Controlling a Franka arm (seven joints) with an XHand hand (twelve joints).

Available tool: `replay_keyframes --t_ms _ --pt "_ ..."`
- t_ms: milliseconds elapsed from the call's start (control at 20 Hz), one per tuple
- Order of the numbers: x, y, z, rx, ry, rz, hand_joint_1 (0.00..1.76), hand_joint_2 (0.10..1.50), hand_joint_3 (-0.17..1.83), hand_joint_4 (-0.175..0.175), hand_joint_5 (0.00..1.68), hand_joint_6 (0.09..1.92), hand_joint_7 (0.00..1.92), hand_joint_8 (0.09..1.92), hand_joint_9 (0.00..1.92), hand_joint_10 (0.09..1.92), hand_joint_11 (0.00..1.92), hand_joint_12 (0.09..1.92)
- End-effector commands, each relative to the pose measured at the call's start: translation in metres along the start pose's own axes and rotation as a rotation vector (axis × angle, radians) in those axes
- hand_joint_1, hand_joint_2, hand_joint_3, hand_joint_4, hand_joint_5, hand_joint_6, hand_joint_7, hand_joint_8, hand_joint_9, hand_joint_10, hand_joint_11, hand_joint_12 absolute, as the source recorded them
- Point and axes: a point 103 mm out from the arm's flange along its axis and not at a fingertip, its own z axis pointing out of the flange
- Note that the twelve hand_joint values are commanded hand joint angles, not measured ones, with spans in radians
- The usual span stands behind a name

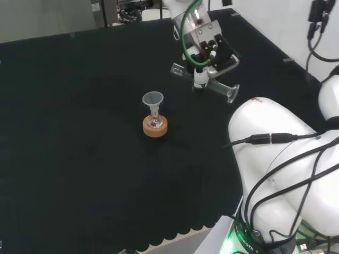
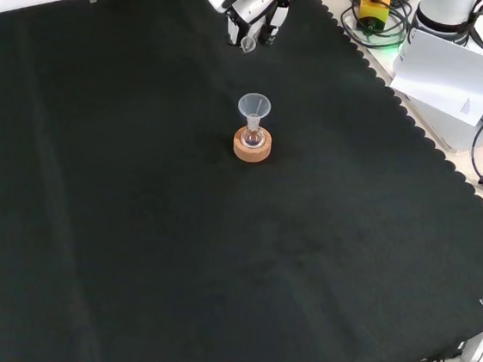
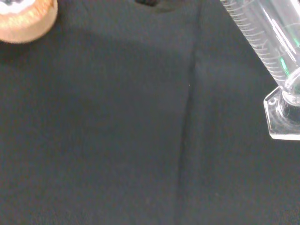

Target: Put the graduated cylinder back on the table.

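The graduated cylinder [image 1: 220, 88] is held tilted by the hand [image 1: 204, 55], fingers curled round it, in the head view's upper right. A funnel [image 1: 153, 99] is seated in a flask on a cork ring [image 1: 155, 127] at centre.

In the wrist view the picture's edge cuts off the upper part of the graduated cylinder [image 3: 262, 42], and only a piece of the cork stand [image 3: 26, 21] shows in a corner. In the front view the hand [image 2: 247, 9] is cut by the top edge and is small, but its fingers show at either side of the cylinder. In the head view the hand's fingers hide the cylinder's middle.
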Motion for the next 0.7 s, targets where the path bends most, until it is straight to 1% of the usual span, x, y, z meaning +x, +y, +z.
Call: replay_keyframes --t_ms 50,250,350,400,550,700 --pt "-0.005 -0.001 -0.005 -0.253 0.177 -0.087 1.26 1.11 0.0 -0.175 0.97 1.01 1.0 1.0 1.4 0.09 1.2 0.73" --pt "-0.015 0.004 -0.004 -0.374 0.288 -0.122 1.26 1.11 0.0 -0.175 0.97 1.01 1.0 1.0 1.4 0.09 1.19 0.74" --pt "-0.022 0.012 -0.002 -0.422 0.358 -0.145 1.26 1.11 0.0 -0.175 0.97 1.01 1.0 1.0 1.39 0.09 1.19 0.74" --pt "-0.025 0.018 -0.002 -0.446 0.381 -0.155 1.26 1.11 0.0 -0.175 0.97 1.01 1.0 1.0 1.39 0.09 1.19 0.74" --pt "-0.028 0.038 0.001 -0.493 0.45 -0.178 1.26 1.11 0.0 -0.175 0.97 1.02 1.0 1.0 1.39 0.09 1.18 0.74" --pt "-0.029 0.063 -0.001 -0.506 0.485 -0.199 1.26 1.11 0.0 -0.175 0.97 1.02 1.0 1.0 1.39 0.09 1.18 0.74"
